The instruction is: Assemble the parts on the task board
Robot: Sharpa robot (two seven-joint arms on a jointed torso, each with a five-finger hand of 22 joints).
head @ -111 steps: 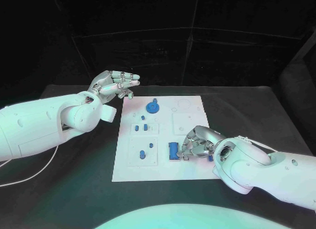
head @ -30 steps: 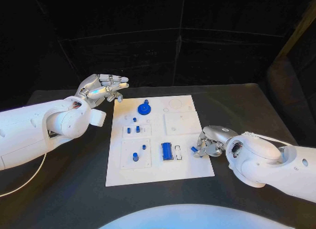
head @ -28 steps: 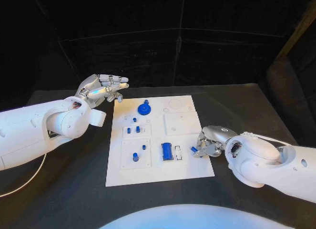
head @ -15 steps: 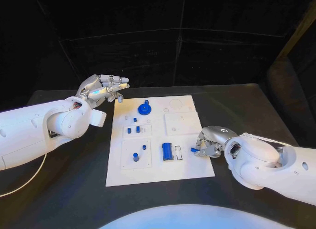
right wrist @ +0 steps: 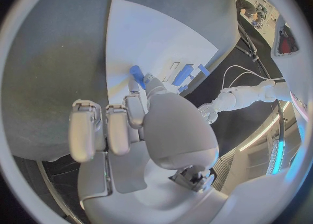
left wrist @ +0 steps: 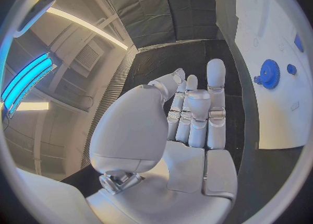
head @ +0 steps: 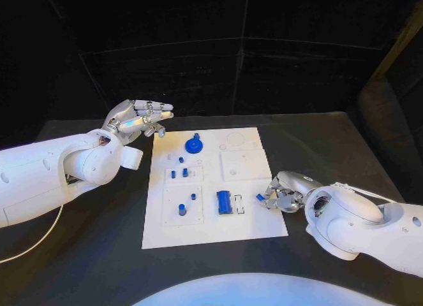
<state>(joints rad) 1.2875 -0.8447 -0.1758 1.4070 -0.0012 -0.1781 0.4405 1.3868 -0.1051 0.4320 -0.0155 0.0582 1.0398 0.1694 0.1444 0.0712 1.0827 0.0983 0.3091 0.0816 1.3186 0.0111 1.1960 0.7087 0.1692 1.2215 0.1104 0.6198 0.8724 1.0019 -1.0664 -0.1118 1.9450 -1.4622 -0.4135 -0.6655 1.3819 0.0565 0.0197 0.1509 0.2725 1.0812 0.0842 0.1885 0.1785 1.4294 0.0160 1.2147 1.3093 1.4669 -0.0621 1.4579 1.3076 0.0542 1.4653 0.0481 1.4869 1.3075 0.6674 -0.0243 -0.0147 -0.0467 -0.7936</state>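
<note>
You see the white task board lying in the middle of the black table. Your right hand sits at the board's right edge, fingers curled in, pinching a small blue part. Just left of it, a long blue block stands in its slot. Your left hand is raised over the table off the board's far left corner, fingers curled, holding nothing. A blue gear lies at the far end of the board, near that hand, with small blue pegs in the left column.
</note>
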